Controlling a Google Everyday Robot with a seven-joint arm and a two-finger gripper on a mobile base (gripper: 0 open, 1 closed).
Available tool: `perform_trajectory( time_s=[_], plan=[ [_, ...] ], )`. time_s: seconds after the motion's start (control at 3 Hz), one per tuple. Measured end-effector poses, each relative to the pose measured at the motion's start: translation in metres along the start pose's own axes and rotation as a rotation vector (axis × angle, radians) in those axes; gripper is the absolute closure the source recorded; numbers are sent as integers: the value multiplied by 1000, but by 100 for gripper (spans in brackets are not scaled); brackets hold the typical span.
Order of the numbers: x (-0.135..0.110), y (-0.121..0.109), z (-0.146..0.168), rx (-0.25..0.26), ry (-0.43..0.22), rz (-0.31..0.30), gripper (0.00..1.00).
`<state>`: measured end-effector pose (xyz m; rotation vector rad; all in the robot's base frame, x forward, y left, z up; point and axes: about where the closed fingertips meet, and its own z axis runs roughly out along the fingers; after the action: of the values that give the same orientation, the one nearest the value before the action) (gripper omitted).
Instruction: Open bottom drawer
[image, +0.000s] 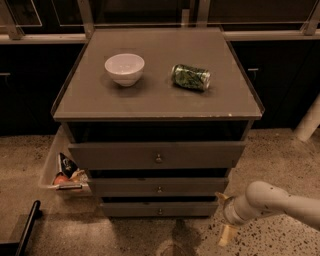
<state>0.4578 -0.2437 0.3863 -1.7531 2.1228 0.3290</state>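
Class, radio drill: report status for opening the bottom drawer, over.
Gripper low, right of cabinet, clear of the knob. Bottom drawer looks shut. Nothing between gripper and knob. Over.

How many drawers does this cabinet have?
3. The top drawer is the widest, the middle drawer is below it, and the bottom drawer is lowest, by the floor. The gripper is just right of the bottom drawer.

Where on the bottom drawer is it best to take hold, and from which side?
I would grip the small round knob at the centre of the bottom drawer, coming straight from the front, since its flat face shows no other hold. The gripper is low, right of the cabinet.
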Motion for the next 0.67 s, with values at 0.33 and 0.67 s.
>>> perform_trajectory(
  time_s=[0.33, 0.67],
  plan=[
    [13, -4, 43, -23, -48, 30, 0],
    [27, -1, 95, -39, -72, 22, 0]
  ],
)
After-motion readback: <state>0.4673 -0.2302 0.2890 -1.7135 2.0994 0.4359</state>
